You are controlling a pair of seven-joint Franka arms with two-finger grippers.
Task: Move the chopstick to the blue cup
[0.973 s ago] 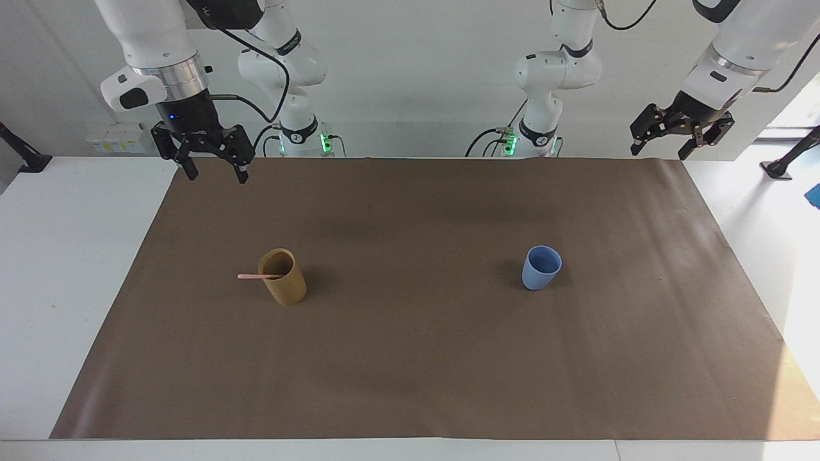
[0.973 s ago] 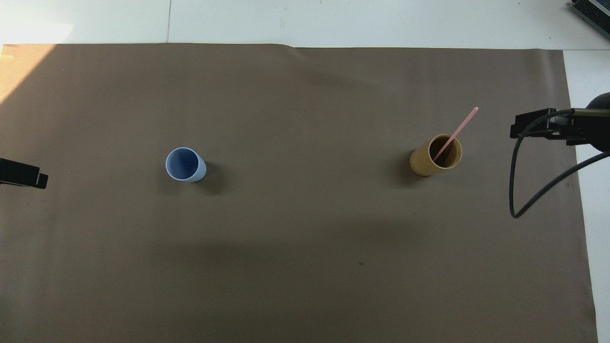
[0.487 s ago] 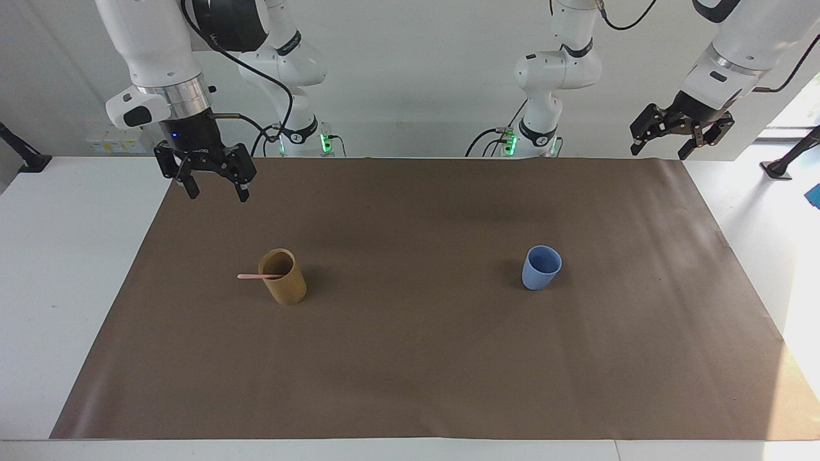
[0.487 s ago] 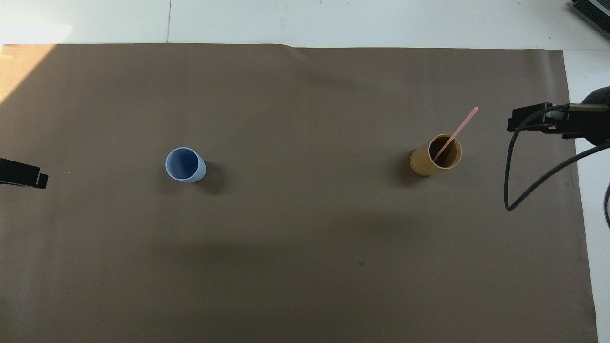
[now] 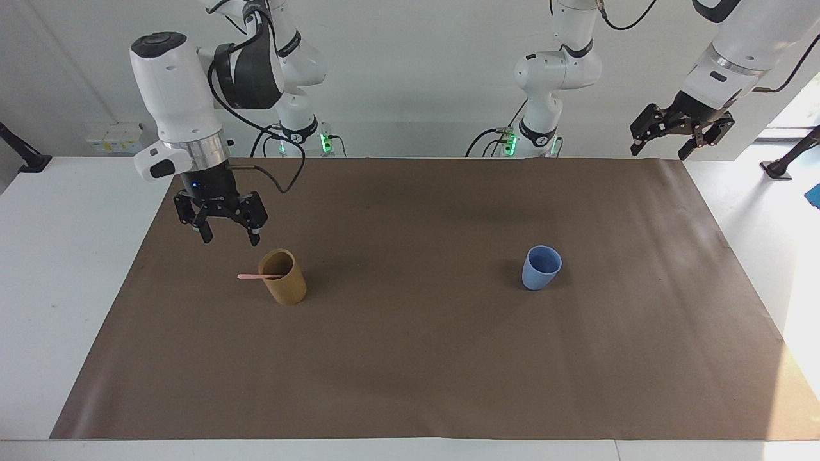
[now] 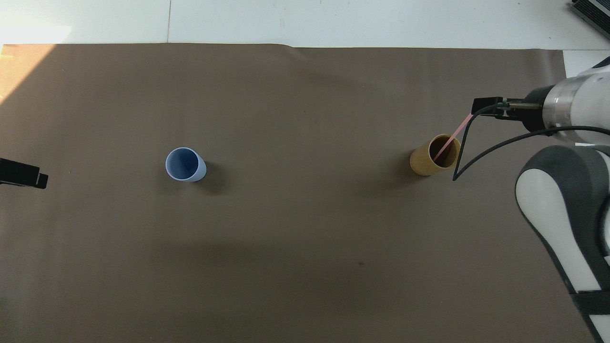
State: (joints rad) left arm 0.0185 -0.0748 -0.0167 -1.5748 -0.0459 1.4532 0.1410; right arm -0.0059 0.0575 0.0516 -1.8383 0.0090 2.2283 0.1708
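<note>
Already, at the right arm's end of the table, your right gripper [image 5: 228,234] hung with its jaws wide and empty, just above the free end of the chopstick [image 5: 257,276]. That thin pink stick leaned in the tan cup [image 5: 282,276], its top poking over the rim toward the right arm's end, so it had not yet been taken. Toward the left arm's end, well apart from the tan cup, the blue cup [image 5: 541,267] stood upright and empty on the brown mat [image 5: 410,358]. Your left gripper [image 5: 680,131] waited with open jaws above the middle of the mat's short end nearest its own base. Your risk from here, as I judge it, was the tan cup: a descent slightly off line could catch its rim or lever the leaning stick against it and tip the cup. The stick was also thin, so a pinch closed off centre might let it slip or swing.
</note>
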